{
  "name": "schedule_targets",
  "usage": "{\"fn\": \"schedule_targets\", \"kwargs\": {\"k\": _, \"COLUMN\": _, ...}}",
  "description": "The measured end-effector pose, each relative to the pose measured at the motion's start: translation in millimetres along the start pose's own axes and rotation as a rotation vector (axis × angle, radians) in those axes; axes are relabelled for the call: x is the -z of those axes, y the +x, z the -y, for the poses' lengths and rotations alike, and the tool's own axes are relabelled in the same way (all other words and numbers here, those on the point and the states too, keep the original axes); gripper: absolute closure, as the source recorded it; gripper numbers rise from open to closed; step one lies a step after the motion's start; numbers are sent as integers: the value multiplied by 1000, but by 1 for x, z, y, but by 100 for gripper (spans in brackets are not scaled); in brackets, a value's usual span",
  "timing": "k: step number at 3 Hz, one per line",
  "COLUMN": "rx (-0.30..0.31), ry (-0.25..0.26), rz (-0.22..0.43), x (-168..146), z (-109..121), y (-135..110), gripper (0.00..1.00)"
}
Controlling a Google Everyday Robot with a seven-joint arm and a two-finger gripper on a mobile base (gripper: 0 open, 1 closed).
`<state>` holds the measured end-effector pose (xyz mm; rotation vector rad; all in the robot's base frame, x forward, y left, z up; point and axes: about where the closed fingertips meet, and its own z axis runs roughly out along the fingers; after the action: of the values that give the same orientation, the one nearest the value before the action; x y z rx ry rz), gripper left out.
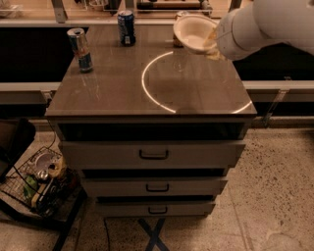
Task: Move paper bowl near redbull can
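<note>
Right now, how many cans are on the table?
3: the redbull can back left, a dark blue can back centre, a gold can mostly hidden behind the paper bowl that the gripper holds aloft at back right.

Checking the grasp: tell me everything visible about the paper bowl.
The paper bowl is white, shallow and round, with a wide rim and nothing visible inside. It looks like thin paper. It hangs in the air above the back right part of the tabletop, tilted so its opening faces the camera. The gripper clamps its right rim; nothing else touches it.
</note>
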<state>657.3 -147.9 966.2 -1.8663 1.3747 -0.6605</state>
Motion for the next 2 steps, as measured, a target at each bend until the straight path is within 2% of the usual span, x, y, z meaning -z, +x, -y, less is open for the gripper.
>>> {"fn": "schedule_targets", "kwargs": {"k": 1, "rx": 155, "ry": 4, "rz": 83, "x": -7, "z": 18, "y": -39, "gripper": 100}}
{"fn": "schedule_targets", "kwargs": {"k": 2, "rx": 289, "ry": -15, "rz": 171, "x": -20, "z": 24, "y": -84, "gripper": 100}}
